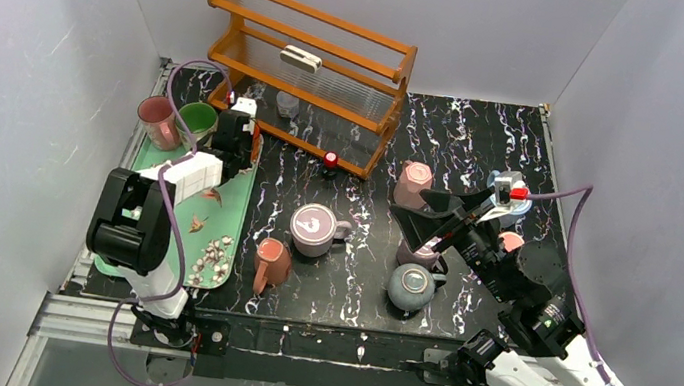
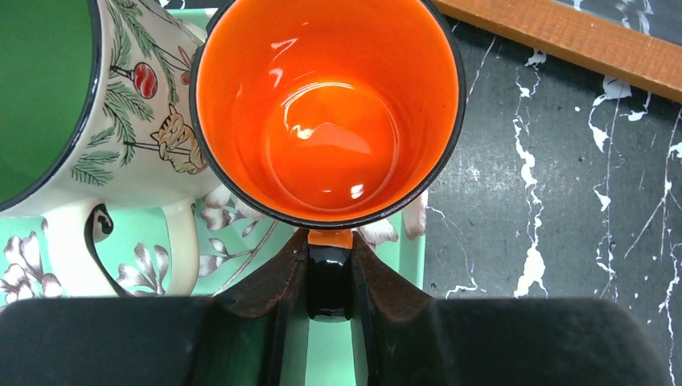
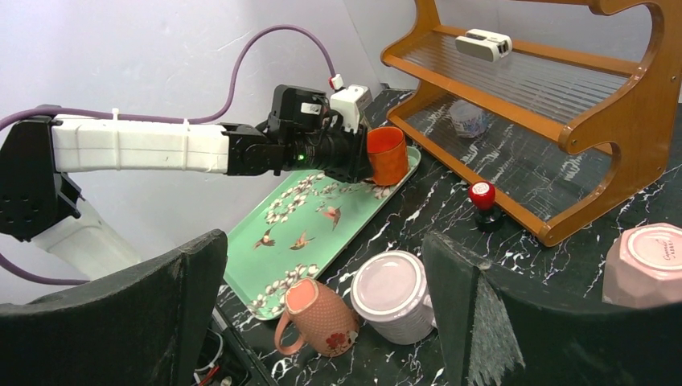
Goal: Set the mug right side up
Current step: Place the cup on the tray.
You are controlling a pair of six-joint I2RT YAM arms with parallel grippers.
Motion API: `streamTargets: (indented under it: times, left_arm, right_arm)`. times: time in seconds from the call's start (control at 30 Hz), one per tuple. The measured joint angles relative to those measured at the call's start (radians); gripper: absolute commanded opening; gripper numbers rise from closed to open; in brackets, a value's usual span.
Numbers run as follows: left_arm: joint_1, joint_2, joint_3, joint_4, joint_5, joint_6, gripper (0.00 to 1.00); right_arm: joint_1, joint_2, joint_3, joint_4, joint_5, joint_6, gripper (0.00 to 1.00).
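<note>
An orange mug [image 2: 326, 112] with a black rim sits mouth up, its glossy inside facing the left wrist camera. My left gripper [image 2: 330, 243] is shut on its black handle. In the right wrist view the same orange mug [image 3: 388, 154] is at the far corner of the green tray [image 3: 322, 217]; whether it rests on the tray I cannot tell. My right gripper [image 3: 322, 249] is open and empty, hovering by the pink mugs, with an upside-down lilac mug [image 3: 394, 293] and a tipped salmon mug [image 3: 318, 315] in front of it.
A white mug with a green inside [image 2: 104, 121] stands touching the orange one. A wooden rack [image 1: 309, 72] is at the back. A pink mug [image 1: 158, 120] stands on the tray, and more mugs [image 1: 412, 183] [image 1: 411, 287] on the marble top.
</note>
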Motion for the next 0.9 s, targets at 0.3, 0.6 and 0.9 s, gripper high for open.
streamTargets:
  times: [0.3,0.6,0.9]
  left_arm:
    - [0.005,0.031,0.018,0.022,-0.015,-0.008,0.20]
    - [0.005,0.071,0.045,0.001,-0.028,-0.011,0.35]
    - [0.005,0.068,0.098,-0.080,-0.004,-0.020,0.54]
  right_arm:
    - [0.000,0.006,0.000,-0.010,0.001,-0.002,0.99]
    - [0.000,0.013,0.002,-0.069,0.034,0.011,0.99]
    - [0.000,0.050,0.039,-0.180,0.120,0.069,0.99]
